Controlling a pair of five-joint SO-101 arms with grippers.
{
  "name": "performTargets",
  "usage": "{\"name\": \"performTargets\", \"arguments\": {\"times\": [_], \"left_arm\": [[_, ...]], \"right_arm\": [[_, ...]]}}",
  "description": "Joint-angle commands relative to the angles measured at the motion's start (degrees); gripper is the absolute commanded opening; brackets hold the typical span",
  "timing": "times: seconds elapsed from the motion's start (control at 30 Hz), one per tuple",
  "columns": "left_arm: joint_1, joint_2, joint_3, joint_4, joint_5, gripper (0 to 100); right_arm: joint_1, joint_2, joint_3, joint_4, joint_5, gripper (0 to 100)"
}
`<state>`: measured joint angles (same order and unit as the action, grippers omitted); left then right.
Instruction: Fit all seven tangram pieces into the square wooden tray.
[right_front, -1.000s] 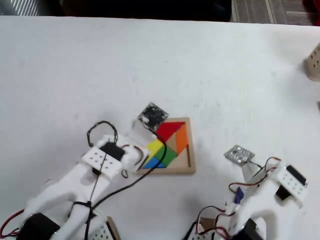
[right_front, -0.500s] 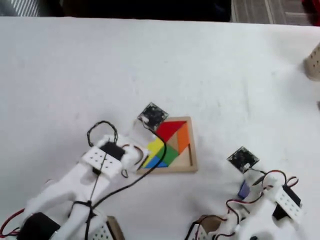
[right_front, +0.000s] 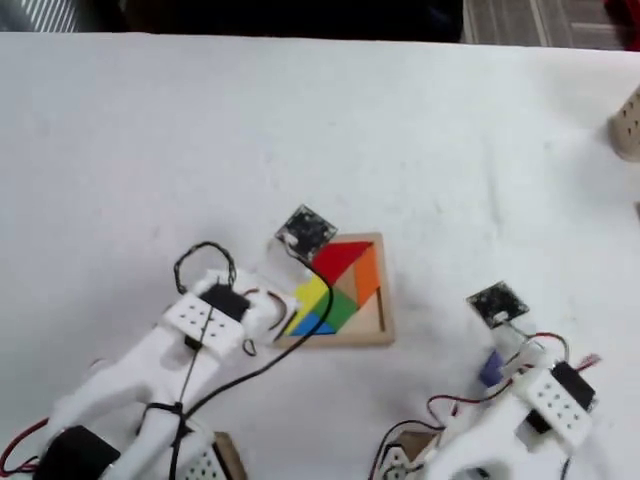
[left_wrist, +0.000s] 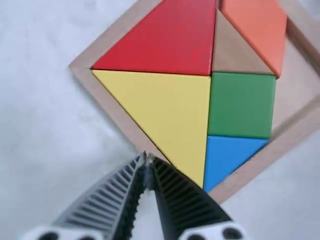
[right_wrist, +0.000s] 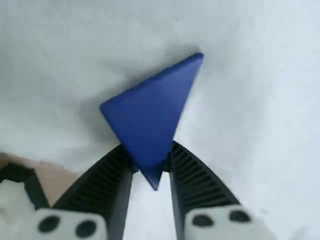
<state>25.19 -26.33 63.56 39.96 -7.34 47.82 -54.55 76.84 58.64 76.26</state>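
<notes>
The tray (left_wrist: 292, 95) held six pieces, flat and flush: a red triangle (left_wrist: 170, 42), a yellow triangle (left_wrist: 170, 112), a green square (left_wrist: 241, 105), a light-blue triangle (left_wrist: 225, 155), a tan triangle (left_wrist: 235, 52) and an orange piece (left_wrist: 260, 27), probably the parallelogram. The yellow triangle lay just beyond the left jaws' tips. The dark-blue triangle (right_wrist: 150, 115) was outside the tray, one corner pinched between the right jaws.

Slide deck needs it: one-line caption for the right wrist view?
Right gripper pinching one corner of the dark blue triangle over the white table.
</notes>
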Motion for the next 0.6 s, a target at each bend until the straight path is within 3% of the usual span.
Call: {"name": "performTargets", "arguments": {"times": [0.0,0.17,0.33,0.57], "left_arm": [[-0.4,-1.71,-2.46,-0.44,-0.53,2],[-0.4,-1.71,-2.46,-0.44,-0.53,2],[-0.4,-1.71,-2.46,0.7,-0.53,2],[-0.48,-1.71,-2.46,0.7,-0.53,2]], "right_arm": [[0.66,-10.86,-2.37,9.98,-0.44,4.4],[0.66,-22.81,-2.73,22.37,-0.53,19.4],[-1.71,-26.07,-2.46,21.14,-8.53,17.6],[-9.01,-16.57,-6.42,20.09,-19.08,17.0]]}}
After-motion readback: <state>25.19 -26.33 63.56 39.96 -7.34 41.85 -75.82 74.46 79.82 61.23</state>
